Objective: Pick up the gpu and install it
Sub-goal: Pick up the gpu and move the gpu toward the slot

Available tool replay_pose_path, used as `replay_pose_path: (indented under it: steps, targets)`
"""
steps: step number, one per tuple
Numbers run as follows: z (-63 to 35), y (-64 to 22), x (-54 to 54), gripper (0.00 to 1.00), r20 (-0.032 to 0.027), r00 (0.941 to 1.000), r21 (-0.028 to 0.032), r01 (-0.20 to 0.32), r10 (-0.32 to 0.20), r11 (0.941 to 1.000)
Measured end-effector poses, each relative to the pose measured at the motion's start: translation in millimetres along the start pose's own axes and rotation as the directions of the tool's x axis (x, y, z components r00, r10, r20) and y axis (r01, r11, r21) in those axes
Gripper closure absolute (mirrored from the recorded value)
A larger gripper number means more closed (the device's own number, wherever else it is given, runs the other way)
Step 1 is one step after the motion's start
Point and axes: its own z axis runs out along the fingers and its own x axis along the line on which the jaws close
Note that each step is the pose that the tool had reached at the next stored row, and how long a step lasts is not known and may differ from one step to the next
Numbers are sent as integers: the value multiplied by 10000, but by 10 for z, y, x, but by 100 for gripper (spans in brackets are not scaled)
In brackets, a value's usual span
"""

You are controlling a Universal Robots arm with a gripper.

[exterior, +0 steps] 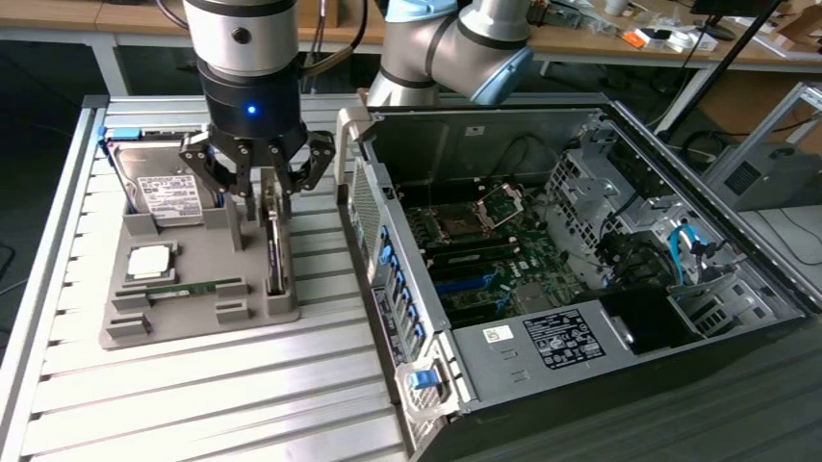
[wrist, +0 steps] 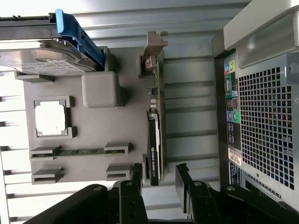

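Pick-up step: end effector (exterior: 264, 188) released, fingers straddling gpu (exterior: 273, 245), apparently no contact yet. Card stands on edge in grey tray (exterior: 180, 313), left of centre in exterior view, beside computer case (exterior: 514, 135). Grip calls for square closure on thin card.

Even light, seemingly overhead; glare on the table (exterior: 192, 385); case (exterior: 444, 144) interior dim.
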Motion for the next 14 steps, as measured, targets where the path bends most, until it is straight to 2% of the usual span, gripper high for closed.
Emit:
replay_pose_path:
  steps: [14]
  targets:
    - [34, 113, -7, 58, 6, 9998, 91, 183, -183, 9998]
